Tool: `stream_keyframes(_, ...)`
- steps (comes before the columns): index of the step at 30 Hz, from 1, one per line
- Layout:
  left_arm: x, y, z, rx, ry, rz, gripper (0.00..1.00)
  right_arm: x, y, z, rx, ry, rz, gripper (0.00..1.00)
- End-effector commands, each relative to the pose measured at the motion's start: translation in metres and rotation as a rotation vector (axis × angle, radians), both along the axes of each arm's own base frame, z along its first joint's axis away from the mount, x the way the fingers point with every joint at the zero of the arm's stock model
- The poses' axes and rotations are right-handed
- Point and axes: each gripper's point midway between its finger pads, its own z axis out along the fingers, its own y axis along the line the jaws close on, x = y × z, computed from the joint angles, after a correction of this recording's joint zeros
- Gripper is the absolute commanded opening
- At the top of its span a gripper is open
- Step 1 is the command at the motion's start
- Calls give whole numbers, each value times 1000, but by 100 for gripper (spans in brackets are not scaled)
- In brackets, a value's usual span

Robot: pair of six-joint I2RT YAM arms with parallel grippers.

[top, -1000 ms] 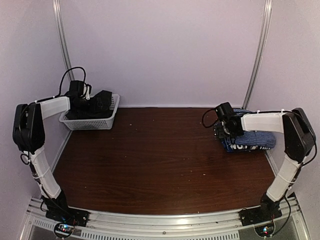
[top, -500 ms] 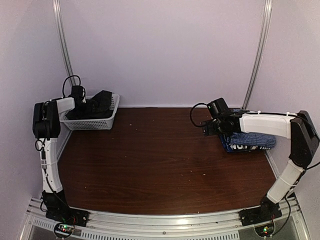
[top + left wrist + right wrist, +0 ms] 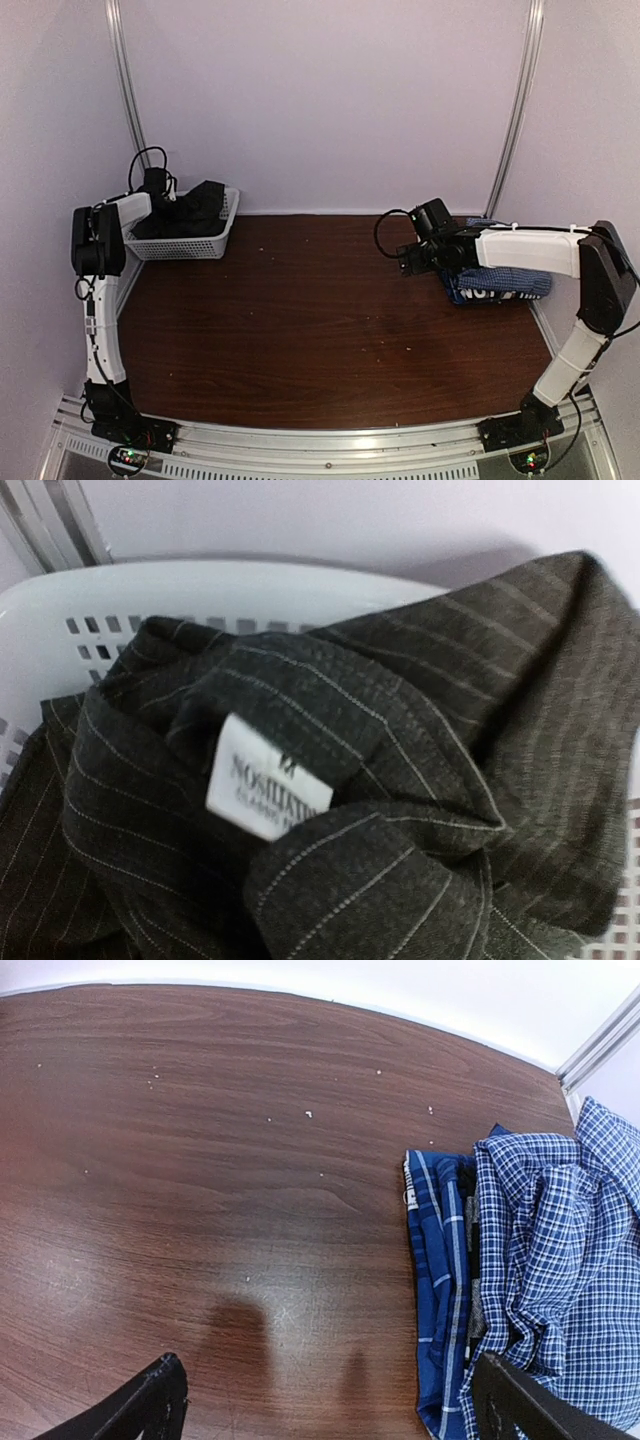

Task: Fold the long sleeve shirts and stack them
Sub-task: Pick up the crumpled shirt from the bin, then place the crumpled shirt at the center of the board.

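White mesh basket (image 3: 250, 580), crumpled pinstriped black shirt (image 3: 400, 780)

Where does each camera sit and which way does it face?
Top external: above and behind the bases, looking down on the brown wooden table; both arms show.
Left wrist: close over the black pinstriped shirt in the white plastic mesh basket; no fingers show.
Right wrist: down on the table and blue-white checked shirts; open right gripper at bottom.
Shared: top and right wrist show those shirts.
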Motion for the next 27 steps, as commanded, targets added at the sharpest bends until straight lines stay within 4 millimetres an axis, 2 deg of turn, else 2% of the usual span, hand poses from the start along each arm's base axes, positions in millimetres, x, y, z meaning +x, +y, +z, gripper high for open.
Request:
stream_keyframes(1, -9, -45, 156, -153, -305, -195, 0, -3, 5, 0, 15, 0, 8, 100)
stream_keyframes(2, -22, -54, 198, -176, -377, -235, 0, -4, 6, 3, 21, -4, 10, 100)
stream_keyframes(3, -34, -63, 228, -199, -431, -269, 0, -4, 7, 6, 31, -13, 12, 100)
stream_keyframes(8, -113, -114, 366, -240, -688, -421, 0, -10, 11, 29, 102, -60, 38, 100)
stream_keyframes(11, -168, -158, 431, -271, -802, -548, 0, -14, 14, 46, 157, -99, 59, 100)
stream_keyframes(13, -209, -190, 467, -286, -866, -648, 0, -18, 15, 55, 185, -121, 69, 100)
stream_keyframes(15, -245, -216, 493, -310, -912, -730, 0, -22, 14, 66, 209, -145, 74, 100)
stream_keyframes(18, -285, -244, 512, -361, -942, -821, 0, -30, 11, 82, 245, -174, 88, 100)
stream_keyframes(21, -308, -274, 506, -407, -918, -895, 0, -41, 8, 94, 275, -193, 101, 100)
stream_keyframes(24, -309, -306, 479, -433, -846, -943, 0, -54, 3, 108, 311, -217, 113, 100)
stream_keyframes(27, -303, -350, 437, -455, -730, -1004, 0, -69, -2, 122, 344, -241, 138, 100)
